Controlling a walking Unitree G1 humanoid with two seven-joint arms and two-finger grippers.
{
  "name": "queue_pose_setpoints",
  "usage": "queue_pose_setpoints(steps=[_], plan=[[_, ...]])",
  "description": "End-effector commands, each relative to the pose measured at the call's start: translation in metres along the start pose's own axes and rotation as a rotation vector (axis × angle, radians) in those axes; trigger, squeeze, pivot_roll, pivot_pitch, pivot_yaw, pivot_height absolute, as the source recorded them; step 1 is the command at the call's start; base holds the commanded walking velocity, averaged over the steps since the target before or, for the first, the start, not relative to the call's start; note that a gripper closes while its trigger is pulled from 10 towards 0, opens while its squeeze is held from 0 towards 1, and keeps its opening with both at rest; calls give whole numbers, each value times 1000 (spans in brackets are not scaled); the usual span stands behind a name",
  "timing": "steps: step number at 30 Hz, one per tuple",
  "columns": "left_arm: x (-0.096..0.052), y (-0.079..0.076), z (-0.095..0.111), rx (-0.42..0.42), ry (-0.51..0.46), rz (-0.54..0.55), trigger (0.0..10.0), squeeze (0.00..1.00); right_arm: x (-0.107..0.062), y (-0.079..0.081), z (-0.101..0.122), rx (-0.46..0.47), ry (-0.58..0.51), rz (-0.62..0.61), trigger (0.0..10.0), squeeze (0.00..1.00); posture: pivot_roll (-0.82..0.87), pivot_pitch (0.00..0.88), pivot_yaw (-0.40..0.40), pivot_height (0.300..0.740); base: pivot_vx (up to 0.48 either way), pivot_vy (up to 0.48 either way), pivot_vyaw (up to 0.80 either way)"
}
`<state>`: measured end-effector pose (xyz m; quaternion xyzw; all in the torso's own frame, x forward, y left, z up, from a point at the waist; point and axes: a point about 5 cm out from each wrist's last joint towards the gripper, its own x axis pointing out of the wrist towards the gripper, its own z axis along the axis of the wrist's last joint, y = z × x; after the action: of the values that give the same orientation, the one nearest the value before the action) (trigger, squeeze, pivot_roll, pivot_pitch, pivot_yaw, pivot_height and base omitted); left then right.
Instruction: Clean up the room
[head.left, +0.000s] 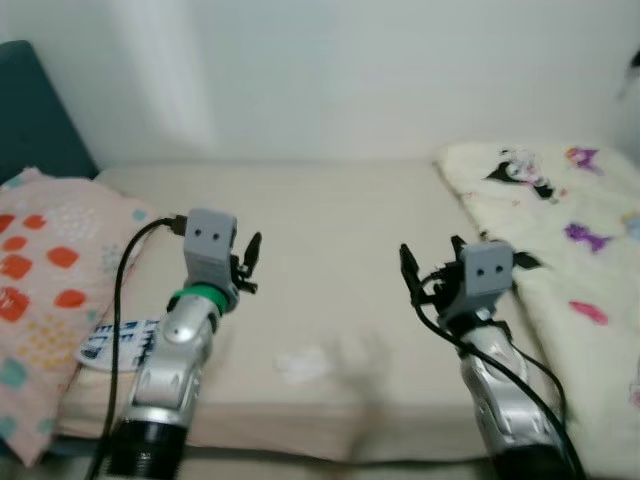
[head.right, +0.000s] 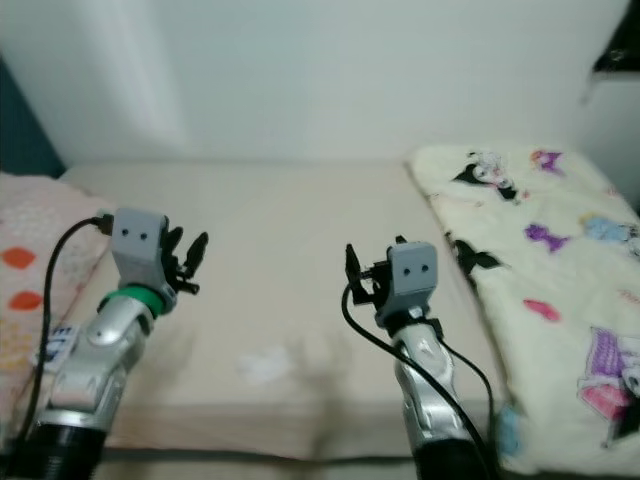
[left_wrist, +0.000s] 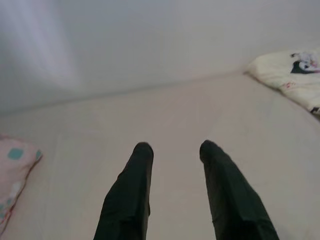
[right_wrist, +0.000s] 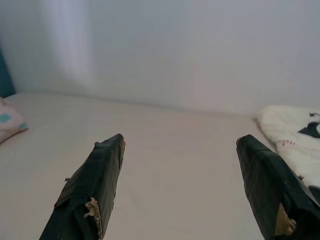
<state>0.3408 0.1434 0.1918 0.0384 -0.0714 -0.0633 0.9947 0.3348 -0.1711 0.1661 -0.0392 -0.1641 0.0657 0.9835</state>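
Bed (head.left: 330, 250) tidying looks hardly begun: the patterned pillow (head.left: 45, 290) lies at its left end, the cartoon blanket (head.left: 560, 250) is bunched at the right, and left pincer (head.left: 247, 262) and right pincer (head.left: 425, 270) hover over it, fingers apart, holding nothing.

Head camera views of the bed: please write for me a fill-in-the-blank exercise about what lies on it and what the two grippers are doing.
1. The pillow with orange spots lies on the robot's ____ side.
2. The cream blanket with cartoon prints lies on the robot's ____ side.
3. Both the left gripper and the right gripper have their fingers ____.
4. Both grippers hang above the bare beige ____.

Missing words: left; right; open; mattress
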Motion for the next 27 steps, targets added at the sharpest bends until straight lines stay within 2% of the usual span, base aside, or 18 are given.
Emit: queue_pose_setpoints(steps=[1, 6, 9, 15, 19, 27], plan=[[0, 2, -1, 2, 9, 4, 10000, 0, -2, -1, -2, 7, 7, -7, 10000, 0, -131, 64, 85, 740, 0, 431, 0], [0, 1, 0, 21, -7, 3, 10000, 0, -2, -1, -2, 5, 7, -8, 10000, 0, -131, 67, 86, 740, 0, 245, 0], [-1, 1, 1, 32, -15, 2, 10000, 0, -2, -1, -2, 5, 7, -9, 10000, 0, -131, 67, 86, 740, 0, -364, 0], [-1, -2, 2, 43, -24, -9, 10000, 0, -2, -2, -2, 5, 8, -11, 10000, 0, -131, 69, 88, 740, 0, 0, 0], [-1, -3, 1, 35, -18, -16, 10000, 0, -3, -2, -2, 4, 9, -12, 10000, 0, -131, 69, 88, 740, 0, -382, 0], [-1, -3, 1, 23, -16, -16, 10000, 0, -3, -2, -3, 4, 12, -11, 10000, 0, -130, 70, 87, 740, 0, 0, 0]])
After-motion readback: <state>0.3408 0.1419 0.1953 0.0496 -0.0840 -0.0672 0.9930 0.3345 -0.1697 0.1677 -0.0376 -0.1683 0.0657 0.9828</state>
